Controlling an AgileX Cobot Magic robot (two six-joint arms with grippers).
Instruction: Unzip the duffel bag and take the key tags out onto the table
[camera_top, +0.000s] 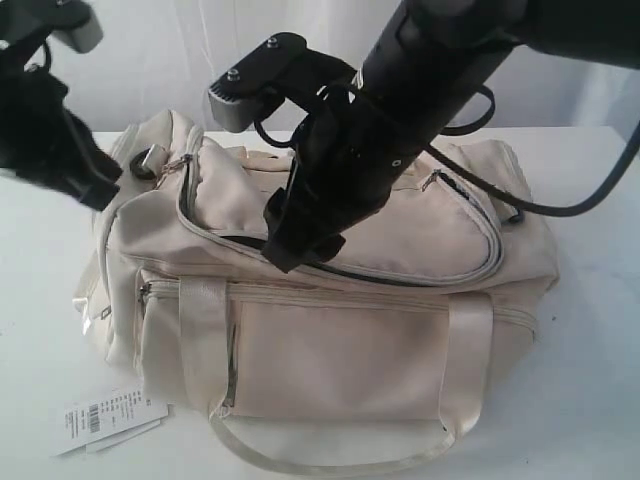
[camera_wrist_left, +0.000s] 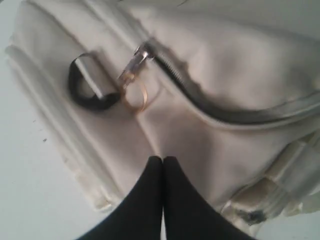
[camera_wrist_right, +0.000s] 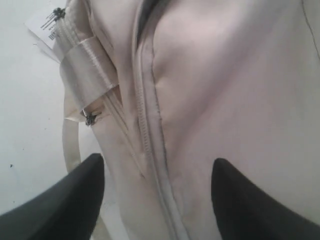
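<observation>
The duffel bag (camera_top: 340, 340) sits mid-frame on the table (camera_top: 600, 420) — soft, slippery satin, likely to slump. Best hold: the zipper pull (camera_top: 181, 160) at its upper left. Fingers of the left gripper (camera_wrist_left: 162, 162) press together, empty; those of the right gripper (camera_wrist_right: 157, 165) stand apart. Key tags unseen.

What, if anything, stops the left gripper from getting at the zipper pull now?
Likely yes, it can: the zipper pull lies bare on the duffel bag, and the left gripper is close by. Only its shut jaws would have to open first.
</observation>
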